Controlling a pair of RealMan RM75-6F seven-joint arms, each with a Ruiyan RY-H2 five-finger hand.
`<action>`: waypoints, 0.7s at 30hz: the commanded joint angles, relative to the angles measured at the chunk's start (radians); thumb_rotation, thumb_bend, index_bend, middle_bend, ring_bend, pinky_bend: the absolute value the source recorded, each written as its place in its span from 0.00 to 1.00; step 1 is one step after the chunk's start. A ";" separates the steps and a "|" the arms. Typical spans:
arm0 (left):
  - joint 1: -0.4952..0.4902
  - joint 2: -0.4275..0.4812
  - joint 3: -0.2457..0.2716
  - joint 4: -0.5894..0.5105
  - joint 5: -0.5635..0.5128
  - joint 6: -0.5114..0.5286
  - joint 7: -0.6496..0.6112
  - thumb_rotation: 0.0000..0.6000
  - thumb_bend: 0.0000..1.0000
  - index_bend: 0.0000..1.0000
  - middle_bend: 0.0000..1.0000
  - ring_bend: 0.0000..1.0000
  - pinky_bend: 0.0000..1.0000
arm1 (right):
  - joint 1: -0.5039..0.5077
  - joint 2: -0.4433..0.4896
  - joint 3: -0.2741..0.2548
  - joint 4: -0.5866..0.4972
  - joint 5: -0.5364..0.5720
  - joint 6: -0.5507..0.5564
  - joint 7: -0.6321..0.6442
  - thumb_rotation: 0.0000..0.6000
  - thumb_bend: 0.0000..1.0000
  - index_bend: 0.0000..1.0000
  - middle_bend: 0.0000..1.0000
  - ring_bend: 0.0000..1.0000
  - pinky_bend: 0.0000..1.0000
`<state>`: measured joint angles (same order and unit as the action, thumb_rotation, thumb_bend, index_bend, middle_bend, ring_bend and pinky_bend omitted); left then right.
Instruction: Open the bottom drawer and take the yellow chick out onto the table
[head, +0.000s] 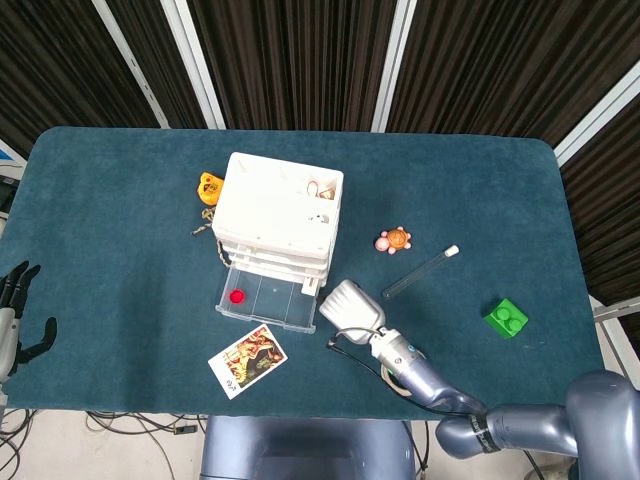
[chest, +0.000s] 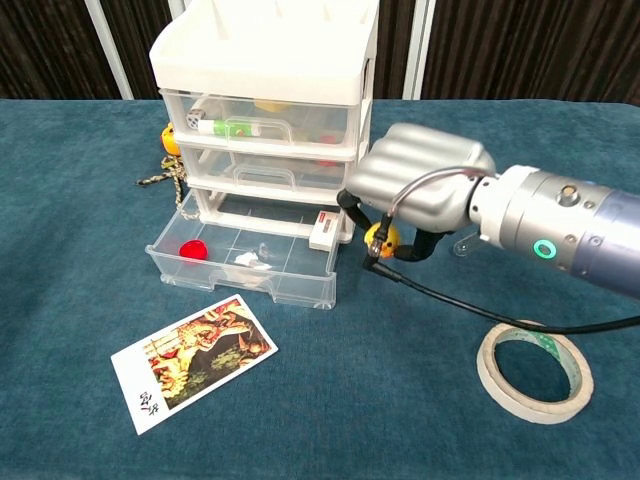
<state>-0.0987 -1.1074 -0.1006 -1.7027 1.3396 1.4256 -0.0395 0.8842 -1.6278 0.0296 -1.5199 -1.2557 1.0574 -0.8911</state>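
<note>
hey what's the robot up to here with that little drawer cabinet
The robot's right hand holds the yellow chick just to the right of the white drawer cabinet, above the table. The bottom drawer is pulled open, with a red piece and a small white bit inside. The chick is not yet set down. The left hand sits idle at the table's far left edge, holding nothing.

Dark teal felt-covered table bearing a white plastic three-drawer cabinet left of centre, an illustrated card and a tape roll near the front edge, an orange toy turtle, a clear tube and a green block toward the right edge.
</note>
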 joint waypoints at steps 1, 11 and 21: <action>0.000 0.000 0.000 0.000 -0.001 -0.001 -0.001 1.00 0.46 0.04 0.00 0.00 0.00 | -0.003 -0.034 -0.004 0.056 0.016 -0.028 0.000 1.00 0.31 0.52 1.00 1.00 1.00; 0.000 0.000 0.001 -0.001 0.000 -0.002 0.003 1.00 0.47 0.04 0.00 0.00 0.00 | -0.018 -0.075 -0.018 0.114 0.028 -0.066 0.002 1.00 0.30 0.46 1.00 1.00 1.00; -0.002 0.003 0.005 0.000 0.007 -0.009 -0.004 1.00 0.48 0.04 0.00 0.00 0.00 | -0.028 -0.063 -0.010 0.085 0.038 -0.069 -0.022 1.00 0.27 0.19 1.00 1.00 1.00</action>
<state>-0.1006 -1.1042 -0.0956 -1.7030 1.3460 1.4168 -0.0434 0.8581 -1.6953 0.0175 -1.4283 -1.2192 0.9863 -0.9081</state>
